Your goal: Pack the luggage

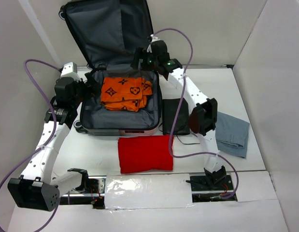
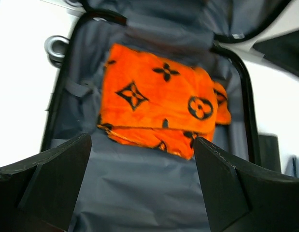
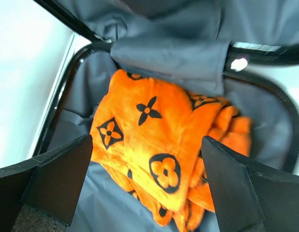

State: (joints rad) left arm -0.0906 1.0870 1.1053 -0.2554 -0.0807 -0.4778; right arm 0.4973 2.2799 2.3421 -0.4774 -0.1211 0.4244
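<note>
The luggage (image 1: 91,118) lies open at the back of the table, its lid (image 1: 108,29) propped upright, dark grey lining showing. A folded orange cloth with black flower marks (image 1: 125,93) lies inside it; it also shows in the left wrist view (image 2: 159,101) and the right wrist view (image 3: 159,150). My left gripper (image 1: 90,83) hovers open and empty over the case's left rim. My right gripper (image 1: 139,60) hovers open and empty over the case's back right corner, above the orange cloth.
A folded red cloth (image 1: 145,153) lies in front of the case. A folded black cloth (image 1: 176,116) lies right of the case, and a grey-blue cloth (image 1: 232,133) lies further right. White walls close the table on the sides.
</note>
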